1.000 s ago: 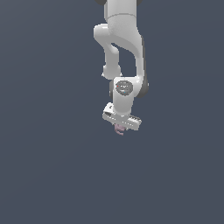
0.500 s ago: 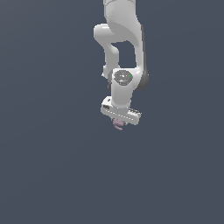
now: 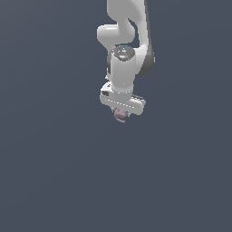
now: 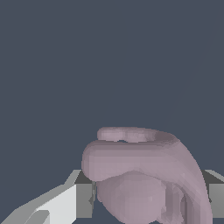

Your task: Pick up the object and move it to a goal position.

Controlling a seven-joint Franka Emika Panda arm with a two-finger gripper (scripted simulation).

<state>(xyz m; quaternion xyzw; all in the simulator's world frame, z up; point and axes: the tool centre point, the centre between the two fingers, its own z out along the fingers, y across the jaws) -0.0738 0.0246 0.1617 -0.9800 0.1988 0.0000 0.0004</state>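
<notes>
- Object (image 4: 144, 175): dusty mauve-pink, matt, smooth rounded lobes with soft shading, no gloss; looks like moulded clay or soft plastic.
- Claw (image 3: 121, 112): white-grey, plastic-looking shell, smooth, faint satin sheen.
- Fingers (image 4: 84, 200): flat grey faces, matt.

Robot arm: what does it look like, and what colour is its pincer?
The arm is glossy white, built from fat rounded segments with dark grey bands at the joints and a round grey cap on one joint. The pincer hangs from a white boxy bar. In the wrist view, its fingers look blocky, grey and white. No cables or writing show.
</notes>
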